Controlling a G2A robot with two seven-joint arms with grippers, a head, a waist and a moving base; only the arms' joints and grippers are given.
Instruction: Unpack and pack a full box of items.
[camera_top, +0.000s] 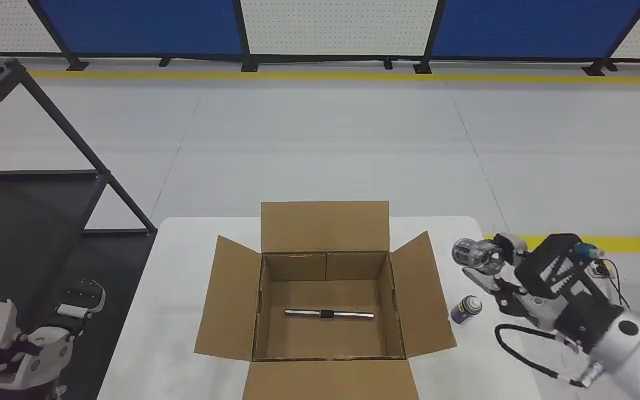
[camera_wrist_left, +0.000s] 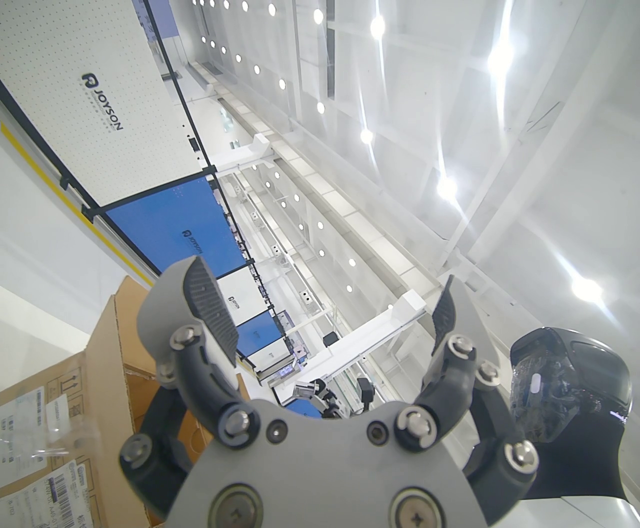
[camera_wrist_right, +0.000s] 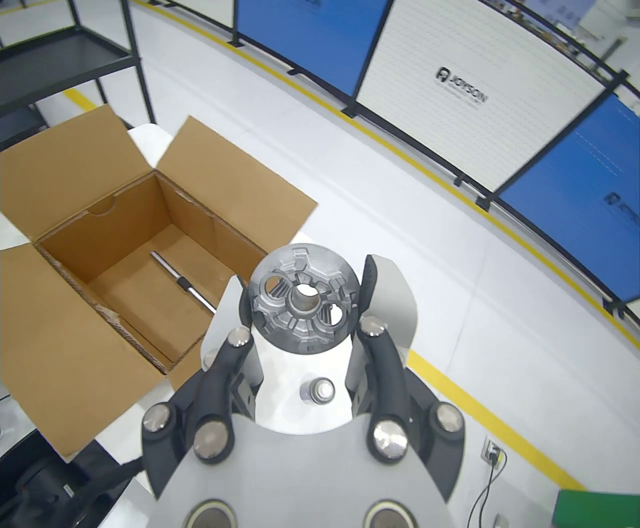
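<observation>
At the far left, off the side of the table (camera_top: 180, 300), the left gripper (camera_wrist_left: 325, 295) points up at the ceiling. Its two fingers (camera_wrist_left: 207, 300) are spread wide, and there is nothing between them. A black rack (camera_top: 50, 200) stands on the floor on that side too.

In the middle of the table sits the box (camera_top: 325, 230). It is brown, and all four flaps are open, slanting up and outward, so the top is open. From the left wrist view, the box's outer wall, with white labels on it, is close by that gripper.

Inside the box lies a rod (camera_top: 330, 314). It is thin and shiny, with a dark band near its middle. It lies flat on the box floor, running from left to right, apart from the walls.

Just past the box's right flap stands a small can (camera_top: 464, 311). It is upright on the table, near the flap but not touching it.

On the right is the right gripper (camera_wrist_right: 305, 295) — it holds a thick cylinder. The cylinder is round, grey metal, with a hole in the middle and more holes around it. The fingers press on its two sides. The cylinder is up in the air, off the table, near the right flap and a bit farther back than the can.
</observation>
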